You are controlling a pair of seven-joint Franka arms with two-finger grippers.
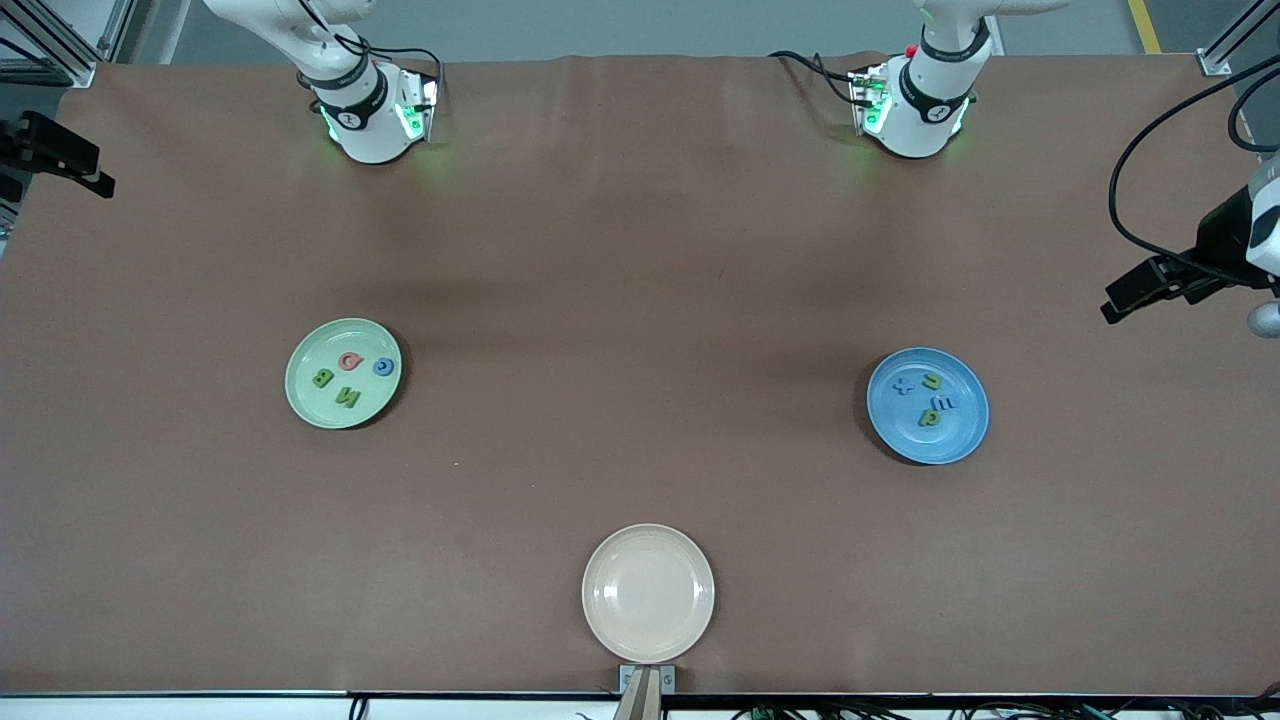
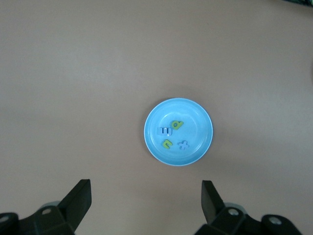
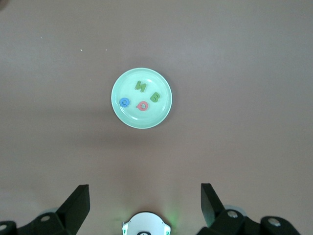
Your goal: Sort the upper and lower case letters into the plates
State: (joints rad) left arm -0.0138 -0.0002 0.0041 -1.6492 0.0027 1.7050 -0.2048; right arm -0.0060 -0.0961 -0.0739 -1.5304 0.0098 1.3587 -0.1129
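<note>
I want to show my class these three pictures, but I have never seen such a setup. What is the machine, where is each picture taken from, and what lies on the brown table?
Two white robot arms stand at a table; one camera looks down from across it, and one rides on each wrist. The round pale green plastic plate holds four foam letters, the round blue plastic plate four more. The cream-beige round plate, nearest the front camera, is empty. The left tool is over the blue plate, the right tool over the green one; both are open, holding nothing.
</note>
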